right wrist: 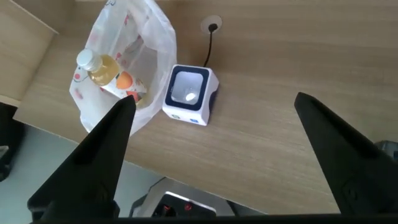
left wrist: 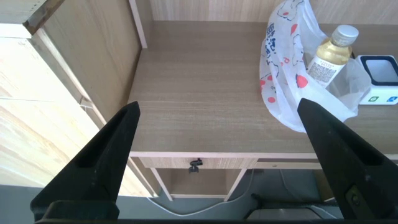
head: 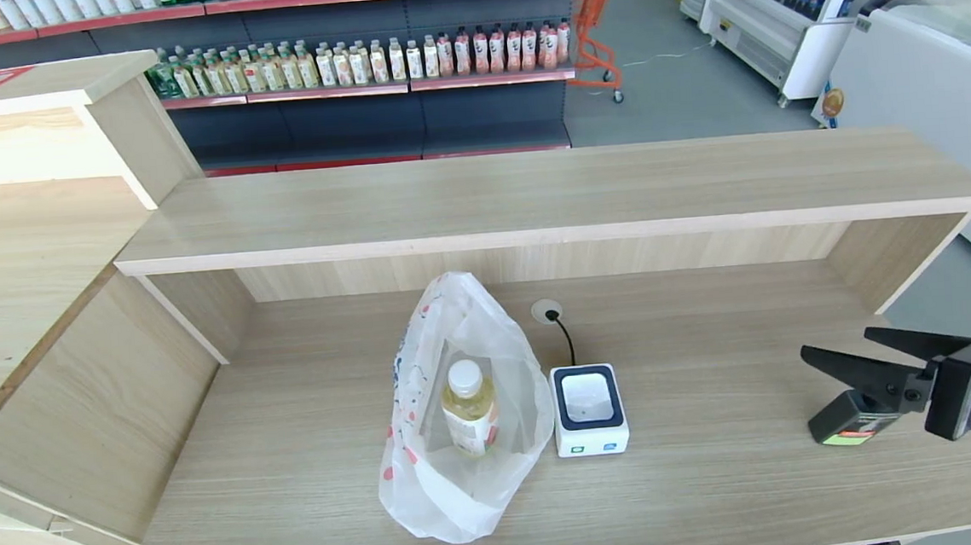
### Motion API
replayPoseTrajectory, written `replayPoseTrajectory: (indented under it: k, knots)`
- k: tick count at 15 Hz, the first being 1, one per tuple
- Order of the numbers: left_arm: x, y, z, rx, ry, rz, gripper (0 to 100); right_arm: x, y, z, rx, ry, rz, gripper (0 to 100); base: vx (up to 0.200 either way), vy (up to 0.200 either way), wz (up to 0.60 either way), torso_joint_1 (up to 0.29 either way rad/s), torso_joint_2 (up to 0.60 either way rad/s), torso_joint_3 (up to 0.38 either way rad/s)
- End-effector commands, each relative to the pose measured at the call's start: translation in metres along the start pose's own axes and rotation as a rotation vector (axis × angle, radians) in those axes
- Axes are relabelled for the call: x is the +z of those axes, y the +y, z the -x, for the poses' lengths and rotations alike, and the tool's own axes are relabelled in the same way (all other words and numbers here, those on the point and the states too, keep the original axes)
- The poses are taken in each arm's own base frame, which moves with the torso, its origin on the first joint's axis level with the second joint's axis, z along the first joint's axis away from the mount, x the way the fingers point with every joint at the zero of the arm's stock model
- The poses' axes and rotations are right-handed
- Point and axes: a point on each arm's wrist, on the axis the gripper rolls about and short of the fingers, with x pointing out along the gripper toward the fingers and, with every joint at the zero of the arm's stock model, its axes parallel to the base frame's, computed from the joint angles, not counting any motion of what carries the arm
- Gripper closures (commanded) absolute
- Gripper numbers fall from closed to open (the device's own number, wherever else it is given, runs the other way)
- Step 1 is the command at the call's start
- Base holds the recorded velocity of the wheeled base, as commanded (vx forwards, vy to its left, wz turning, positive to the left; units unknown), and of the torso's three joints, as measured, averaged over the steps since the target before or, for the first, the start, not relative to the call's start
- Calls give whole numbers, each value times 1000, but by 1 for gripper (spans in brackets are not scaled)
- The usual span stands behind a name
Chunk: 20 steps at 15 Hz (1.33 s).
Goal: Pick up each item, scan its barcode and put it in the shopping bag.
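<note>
A white plastic shopping bag [head: 431,473] lies open on the wooden counter [head: 705,479], and a bottle of yellow drink [head: 469,406] with a white cap stands inside it. Just right of the bag sits the white barcode scanner [head: 589,409]. My right gripper [head: 838,343] is open over the counter's right end, with nothing between its fingers. A small dark box [head: 847,428] with a green and red label lies just below it. From the right wrist view I see the bag [right wrist: 152,37], bottle [right wrist: 102,68] and scanner [right wrist: 186,93] past the right gripper [right wrist: 214,99]. My left gripper [left wrist: 219,106] is open and empty off the counter's front left edge, with the bag [left wrist: 283,87] and bottle [left wrist: 329,56] beyond it.
A raised ledge [head: 549,200] runs along the back of the counter and side panels [head: 93,411] close both ends. The scanner's cable runs to a round port [head: 546,309]. Store shelves with bottles [head: 351,64] and freezers [head: 933,70] stand behind.
</note>
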Motion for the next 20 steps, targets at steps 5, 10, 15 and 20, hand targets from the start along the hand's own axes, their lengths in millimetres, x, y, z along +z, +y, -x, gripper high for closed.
replayPoseTrajectory:
  k: [5, 10, 15, 20]
  knots:
    - [0, 0, 0, 0, 0, 0, 0, -8, 14, 42, -13, 52, -21, 0, -200, -200, 0, 5, 0, 1]
    - [0, 0, 0, 0, 0, -2, 0, -7, 12, 37, -33, 77, -7, 0, -80, -80, 0, -3, 0, 3]
    - [0, 0, 0, 0, 0, -3, 0, -2, 5, 23, -104, 99, -3, 0, 0, -160, 0, 7, -4, 7]
    - [0, 0, 0, 0, 0, -5, 0, -10, -5, 12, -255, 170, -17, 0, 0, -200, 0, 5, 0, -2]
